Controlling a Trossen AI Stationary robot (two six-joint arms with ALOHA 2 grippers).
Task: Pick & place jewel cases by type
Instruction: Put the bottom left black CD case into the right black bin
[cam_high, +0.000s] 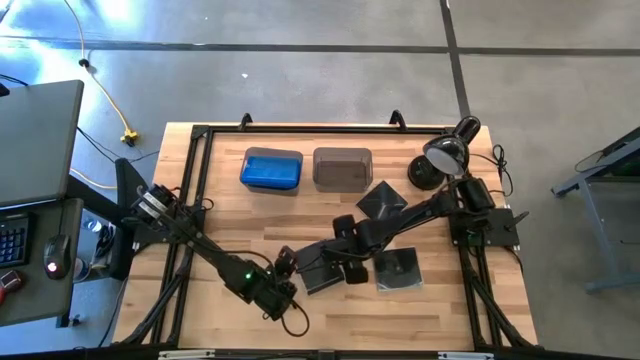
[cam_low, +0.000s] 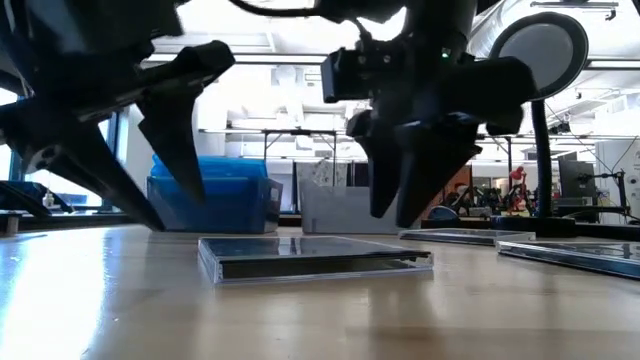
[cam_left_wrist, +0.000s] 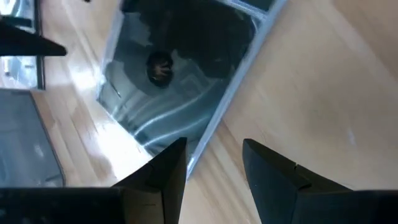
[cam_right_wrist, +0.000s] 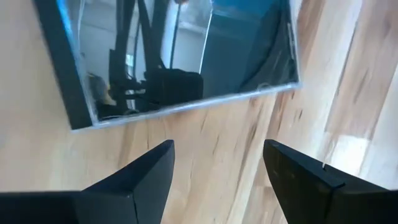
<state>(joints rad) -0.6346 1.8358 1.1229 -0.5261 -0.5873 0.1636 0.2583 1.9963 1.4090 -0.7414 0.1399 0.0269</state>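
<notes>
I hold both open grippers — left gripper (cam_high: 285, 265), right gripper (cam_high: 352, 272) — flanking one black jewel case (cam_high: 318, 270) mid-bench; crowding risks collision.

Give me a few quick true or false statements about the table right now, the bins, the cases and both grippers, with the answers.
1. The left bin holds blue contents. True.
2. The right gripper is clamped on a case. False: its fingers stand open, empty, above bare wood beside a black jewel case.
3. Three black jewel cases lie loose on the table. True.
4. The left gripper is shut. False: open, over a case edge.
5. A desk lamp stands at the table's front edge. False: far right corner.
</notes>
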